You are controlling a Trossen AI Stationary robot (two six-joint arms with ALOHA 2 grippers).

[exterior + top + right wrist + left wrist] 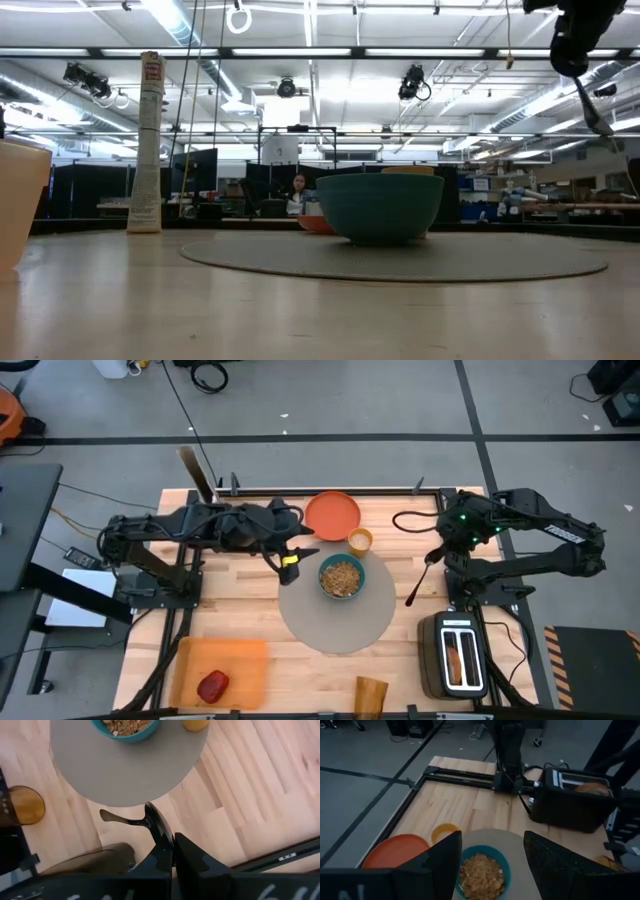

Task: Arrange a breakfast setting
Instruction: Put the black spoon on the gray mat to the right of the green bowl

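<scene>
A teal bowl (342, 576) with cereal stands on the far part of the round grey mat (335, 622). An orange plate (332, 515) and a small yellow cup (360, 541) stand on the wood just beyond the mat. My left gripper (305, 555) is open and empty, above the table just left of the bowl (482, 872). My right gripper (436, 552) is shut on the metal spoon (418, 582), above the table right of the mat. The toast slice (455, 660) sticks up from the toaster. The red apple (212, 686) lies on an orange board. My right gripper pinches the spoon's bowl end between its two shut fingers. The fingers come from above, pointing down. The spoon hangs slanting below them, handle end (111, 816) lowest, clear of the table (597, 110).
The black-and-silver toaster (455, 653) stands at the near right. The yellow cereal box (195, 472) stands at the far left edge. An amber glass (370, 696) stands at the near edge. The orange board (235, 660) lies near left. A black cable (410, 520) lies at the far right.
</scene>
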